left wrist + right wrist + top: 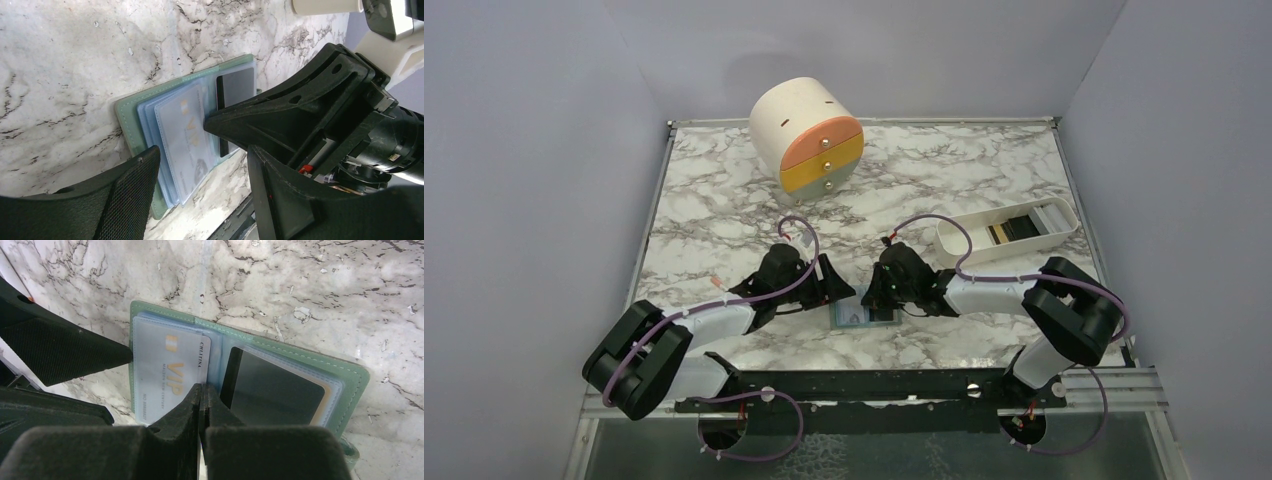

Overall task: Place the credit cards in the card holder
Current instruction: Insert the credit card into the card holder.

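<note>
The sage-green card holder point(857, 316) point(127, 116) point(352, 376) lies open on the marble between my two grippers. A pale VIP card point(170, 367) point(186, 131) sits in its left clear sleeve. A black credit card point(272, 387) point(237, 86) lies on the right half, its left edge lifted a little. My right gripper point(876, 300) point(202, 388) is shut, its tips over the holder's fold beside the black card's edge, with nothing seen between them. My left gripper point(829, 291) point(200, 165) is open, and one finger point(75, 352) hovers above the holder's left edge.
A long white tray point(1064, 236) at the right holds more dark and tan cards point(1012, 229). A cream cylinder with orange, yellow and grey drawers point(809, 135) stands at the back. The black frame rail point(874, 385) runs along the table's near edge.
</note>
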### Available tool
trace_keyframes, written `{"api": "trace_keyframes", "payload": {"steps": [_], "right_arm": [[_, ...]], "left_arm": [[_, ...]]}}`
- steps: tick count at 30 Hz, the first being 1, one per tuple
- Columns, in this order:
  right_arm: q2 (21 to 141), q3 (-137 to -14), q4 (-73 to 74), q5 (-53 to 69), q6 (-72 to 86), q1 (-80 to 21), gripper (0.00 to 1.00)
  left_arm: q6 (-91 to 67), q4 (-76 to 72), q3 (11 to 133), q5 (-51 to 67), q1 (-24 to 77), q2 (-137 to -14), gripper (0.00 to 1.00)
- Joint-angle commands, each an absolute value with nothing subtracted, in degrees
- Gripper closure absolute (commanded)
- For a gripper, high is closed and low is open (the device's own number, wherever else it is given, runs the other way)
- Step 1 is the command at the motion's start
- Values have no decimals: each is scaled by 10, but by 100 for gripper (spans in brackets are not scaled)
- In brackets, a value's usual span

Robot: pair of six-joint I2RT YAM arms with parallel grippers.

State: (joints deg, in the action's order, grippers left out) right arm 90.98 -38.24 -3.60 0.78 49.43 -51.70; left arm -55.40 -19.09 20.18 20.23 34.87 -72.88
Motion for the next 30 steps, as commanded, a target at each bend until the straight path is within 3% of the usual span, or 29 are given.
{"api": "trace_keyframes", "payload": {"steps": [1, 18, 24, 30], "right_arm": [[932, -364, -25, -1, 495, -520, 99], [919, -343, -67, 16, 499, -520, 99], [901, -333, -116, 40, 491, -520, 92], [857, -345, -58, -10, 453, -520, 82]], "left_arm": [[-552, -221, 202, 224, 346, -734, 34], [-574, -257, 204, 262, 346, -742, 45], [-581, -261, 203, 269, 347, -730, 50], [-586, -262, 209, 273, 348, -726, 50]]}}
